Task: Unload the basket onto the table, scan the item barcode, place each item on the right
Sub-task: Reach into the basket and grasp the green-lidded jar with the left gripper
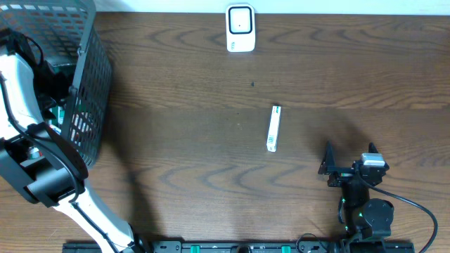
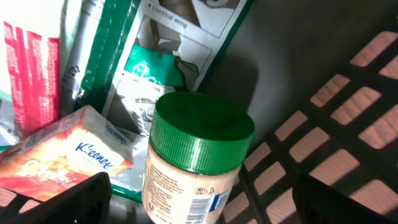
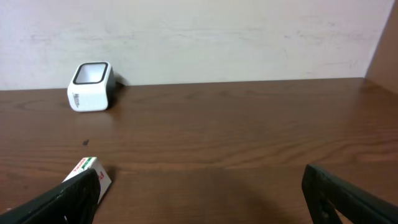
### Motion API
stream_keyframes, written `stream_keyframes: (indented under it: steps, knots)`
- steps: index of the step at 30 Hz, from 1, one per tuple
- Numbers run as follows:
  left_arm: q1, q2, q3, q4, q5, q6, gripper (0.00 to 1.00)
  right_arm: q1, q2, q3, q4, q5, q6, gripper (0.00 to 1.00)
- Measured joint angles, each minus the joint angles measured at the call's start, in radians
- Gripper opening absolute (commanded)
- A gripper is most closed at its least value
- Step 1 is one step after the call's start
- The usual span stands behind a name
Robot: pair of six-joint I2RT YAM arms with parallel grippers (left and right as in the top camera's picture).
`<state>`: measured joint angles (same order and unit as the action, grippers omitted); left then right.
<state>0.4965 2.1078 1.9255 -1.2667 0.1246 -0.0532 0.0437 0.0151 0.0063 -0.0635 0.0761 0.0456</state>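
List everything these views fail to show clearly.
- Green-lidded jar, left wrist view: the bottom edge cuts off its base.
- Slim box, overhead: its print is too small to read, so no barcode can be found.
- Basket contents, overhead: hidden behind the mesh wall and the left arm.
- Scanner, overhead: too small to tell whether it is on.

Dark wood table (pale wall behind)
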Motion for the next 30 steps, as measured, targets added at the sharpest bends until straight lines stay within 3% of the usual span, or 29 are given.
stream_keyframes:
  steps: [5, 15, 22, 30]
  knots:
    - [0.000, -0.041, -0.082, 0.064, -0.029, -0.025, 0.94, 0.000, 0.000, 0.000, 0.000, 0.000, 0.000, 0.99]
    - [0.007, -0.359, -0.355, 0.275, -0.106, -0.082, 0.94, 0.000, 0.000, 0.000, 0.000, 0.000, 0.000, 0.99]
    - [0.006, -0.303, -0.437, 0.343, -0.108, -0.089, 0.77, 0.000, 0.000, 0.000, 0.000, 0.000, 0.000, 0.99]
    - [0.000, -0.217, -0.445, 0.352, -0.096, -0.085, 0.69, 0.000, 0.000, 0.000, 0.000, 0.000, 0.000, 0.99]
